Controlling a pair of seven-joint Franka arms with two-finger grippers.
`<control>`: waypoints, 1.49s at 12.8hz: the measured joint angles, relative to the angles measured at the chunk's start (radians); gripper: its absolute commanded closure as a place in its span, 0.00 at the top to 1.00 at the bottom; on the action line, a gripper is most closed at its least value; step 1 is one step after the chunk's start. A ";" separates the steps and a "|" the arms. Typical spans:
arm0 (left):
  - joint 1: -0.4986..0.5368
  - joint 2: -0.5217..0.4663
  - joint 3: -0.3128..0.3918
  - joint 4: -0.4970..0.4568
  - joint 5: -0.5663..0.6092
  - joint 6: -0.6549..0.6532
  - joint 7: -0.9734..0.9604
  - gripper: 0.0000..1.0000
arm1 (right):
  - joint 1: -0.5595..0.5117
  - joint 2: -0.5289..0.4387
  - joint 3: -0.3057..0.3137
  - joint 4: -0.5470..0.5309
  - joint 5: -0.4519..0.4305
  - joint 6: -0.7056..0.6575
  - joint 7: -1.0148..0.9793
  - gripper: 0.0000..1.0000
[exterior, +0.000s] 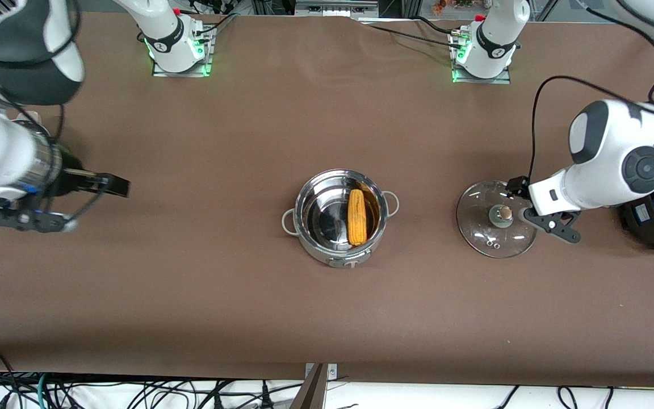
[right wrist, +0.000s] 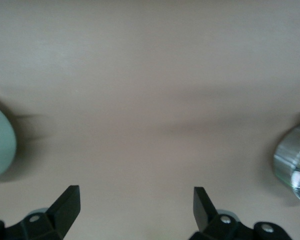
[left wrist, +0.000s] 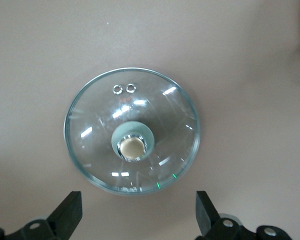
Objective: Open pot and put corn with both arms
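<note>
The brown table [exterior: 191, 272] is seen with the pot [exterior: 338, 218] uncovered at its middle, the corn [exterior: 356, 217] lying inside. The glass lid [exterior: 494, 218] is laid flat toward the left arm's end — the left gripper [left wrist: 137, 212] is held over it, fingers spread. The right gripper [right wrist: 135, 210] is held over bare cloth, fingers likewise spread.

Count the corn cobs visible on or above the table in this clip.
1. The corn lies inside the open pot at mid-table, toward the side facing the left arm's end. The glass lid rests on the table beside the pot. No other cob shows.
</note>
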 measured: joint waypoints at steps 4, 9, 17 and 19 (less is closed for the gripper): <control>-0.005 -0.071 -0.058 0.144 0.000 -0.241 -0.171 1.00 | -0.112 -0.171 -0.001 -0.249 0.004 0.076 -0.025 1.00; -0.012 -0.200 -0.044 0.202 0.000 -0.299 -0.302 1.00 | -0.170 -0.351 -0.001 -0.390 0.038 0.066 -0.057 1.00; -0.152 -0.299 0.161 0.086 0.000 -0.162 -0.480 1.00 | -0.176 -0.352 0.000 -0.478 0.022 0.098 -0.193 1.00; -0.179 -0.334 0.161 0.068 -0.005 -0.162 -0.524 1.00 | -0.176 -0.343 0.000 -0.468 0.022 0.098 -0.201 1.00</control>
